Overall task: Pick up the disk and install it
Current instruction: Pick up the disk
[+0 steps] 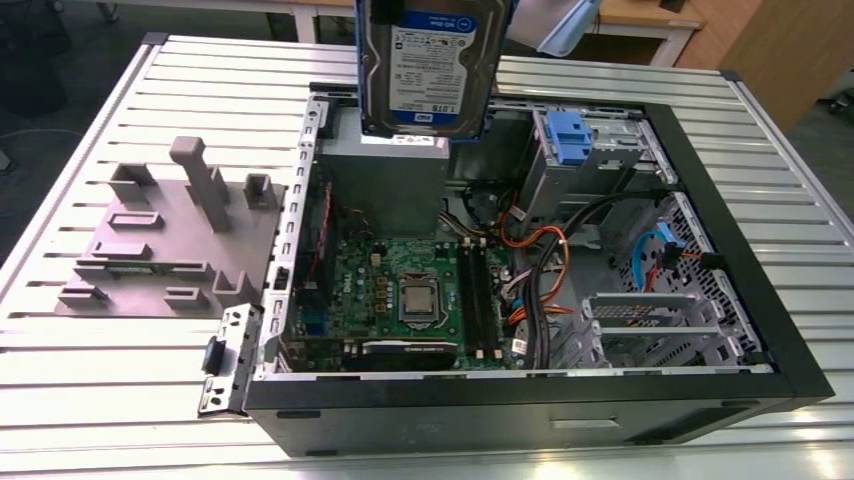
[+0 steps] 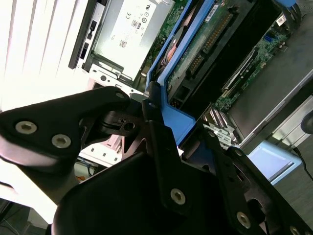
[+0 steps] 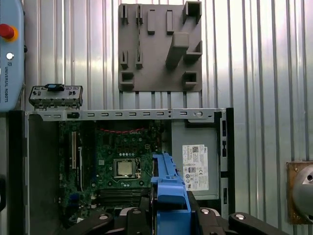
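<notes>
Jaws clamped on disk (image 1: 430,70), hung upright at 12 o'clock over computer case (image 1: 534,410), probably for wall clearance.

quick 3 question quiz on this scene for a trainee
1. True or false: the disk is already seated inside the computer case.
2. Multiple choice: in both wrist views, what are the jaws of the gripper clamped on? A the disk's blue carrier; B the case's wall; C nothing.
3. Short answer: in the exterior view, on which side of the case does the grey fixture plate lie?

Key
1. False: it is held in the air above the open case.
2. A
3. The exterior view's left.
</notes>
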Robot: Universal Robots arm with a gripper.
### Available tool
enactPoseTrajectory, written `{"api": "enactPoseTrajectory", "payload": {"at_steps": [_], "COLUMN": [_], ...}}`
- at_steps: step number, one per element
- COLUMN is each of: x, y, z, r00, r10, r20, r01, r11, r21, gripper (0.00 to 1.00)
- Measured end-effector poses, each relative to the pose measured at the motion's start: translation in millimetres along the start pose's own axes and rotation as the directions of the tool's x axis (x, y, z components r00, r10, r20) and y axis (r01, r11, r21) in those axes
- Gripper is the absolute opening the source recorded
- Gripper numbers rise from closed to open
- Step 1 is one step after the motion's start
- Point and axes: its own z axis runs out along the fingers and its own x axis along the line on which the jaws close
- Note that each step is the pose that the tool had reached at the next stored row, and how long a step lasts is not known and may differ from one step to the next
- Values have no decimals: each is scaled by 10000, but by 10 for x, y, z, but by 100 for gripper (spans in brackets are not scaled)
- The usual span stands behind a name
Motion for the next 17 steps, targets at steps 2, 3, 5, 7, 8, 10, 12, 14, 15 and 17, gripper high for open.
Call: {"api": "enactPoseTrajectory", "payload": {"at_steps": [2, 3, 5, 7, 8, 10, 12, 14, 15, 17], "x": [0, 0, 2, 8, 13, 26, 42, 50, 50, 49], "y": [0, 0, 1, 1, 0, -1, -2, -7, -14, -46], "z": [0, 0, 0, -1, -1, -2, -2, -2, -3, -4], "r00": [10000, 10000, 10000, 10000, 10000, 10000, 10000, 10000, 10000, 10000], "r10": [0, 0, 0, 1, 0, 0, 1, 0, 0, 0], "r20": [0, -1, 1, -1, 0, -2, 0, 0, 0, -1], "r01": [0, 0, 0, -1, 0, 0, -1, 0, 0, 0], "r11": [10000, 10000, 10000, 10000, 10000, 10000, 10000, 10000, 10000, 10000], "r21": [3, 4, 5, 4, 4, 4, 4, 5, 4, 4], "gripper": [37, 37, 37, 37, 37, 37, 37, 37, 37, 37]}}
